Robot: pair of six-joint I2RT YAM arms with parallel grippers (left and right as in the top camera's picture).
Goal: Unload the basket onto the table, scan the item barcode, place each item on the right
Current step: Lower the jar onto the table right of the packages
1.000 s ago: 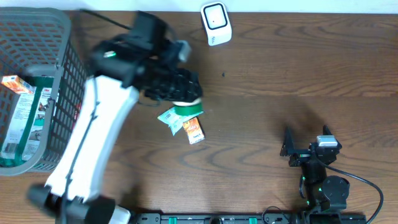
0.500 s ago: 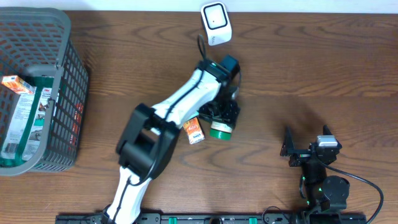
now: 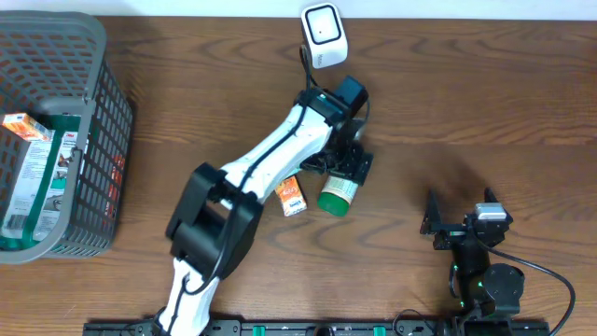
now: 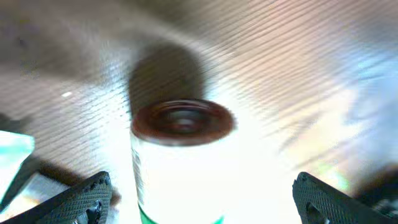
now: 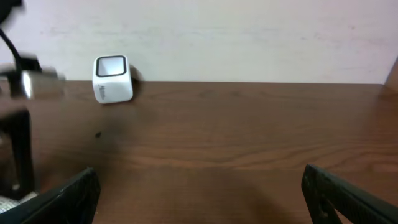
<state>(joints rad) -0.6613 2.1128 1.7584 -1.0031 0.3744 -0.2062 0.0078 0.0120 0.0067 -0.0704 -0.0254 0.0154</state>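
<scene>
Left tool (image 4: 205, 199) is open, jaws wide on either side of the green-and-white bottle (image 3: 336, 194) and not touching it. The bottle looks to lie on its side on the worktop (image 3: 485, 112), just beside a small orange packet (image 3: 292, 197) and well apart from the white scanner (image 3: 324, 35). Right tool (image 5: 208, 196) is parked open near the front, holding nothing. Step looks like bottle handling with no scan under way; the next move likely calls for closing on the bottle body and aiming its barcode at the scanner window, and it may roll.
</scene>
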